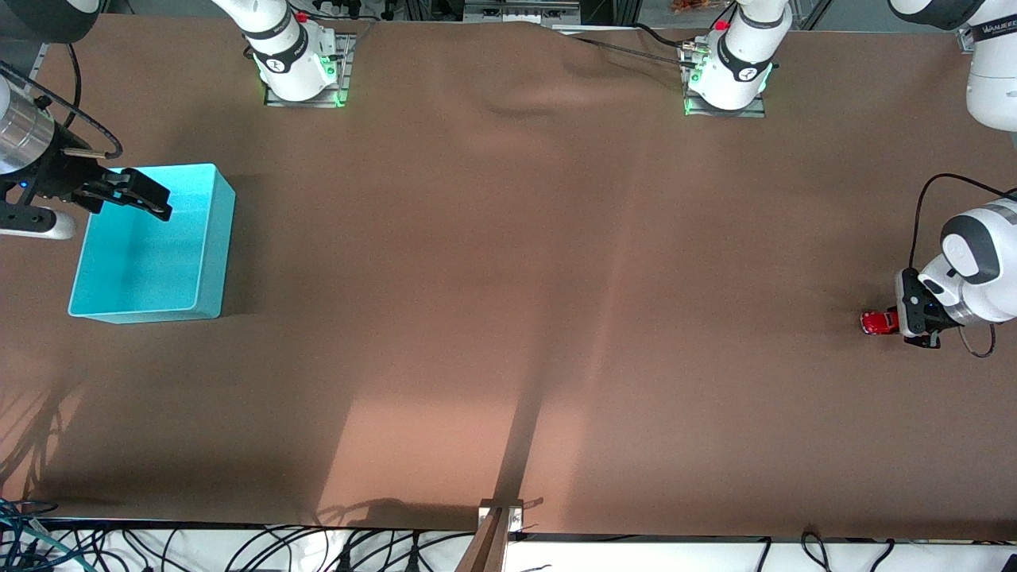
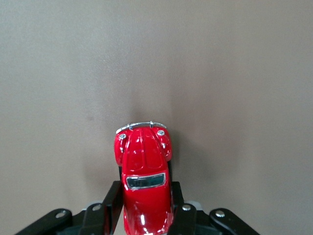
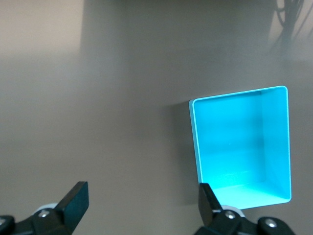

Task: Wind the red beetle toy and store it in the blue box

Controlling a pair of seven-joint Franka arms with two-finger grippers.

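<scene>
The red beetle toy (image 1: 876, 322) is a tiny glossy car low on the brown cloth at the left arm's end of the table. My left gripper (image 1: 906, 319) is shut on it. In the left wrist view the black fingers (image 2: 112, 200) clamp both sides of the toy (image 2: 144, 164) at its rear, and its bonnet points away from the jaws. The blue box (image 1: 213, 262) stands empty at the right arm's end. My right gripper (image 1: 147, 200) hangs open over the box's rim, nothing between its fingers (image 3: 142, 200). The box (image 3: 234, 147) shows beside one fingertip.
Brown cloth (image 1: 508, 302) covers the whole table. Both arm bases (image 1: 298, 67) (image 1: 727, 79) stand along the edge farthest from the front camera. A metal bracket (image 1: 500, 516) and loose cables lie at the nearest edge. Another white robot part (image 1: 989, 71) rises at the left arm's end.
</scene>
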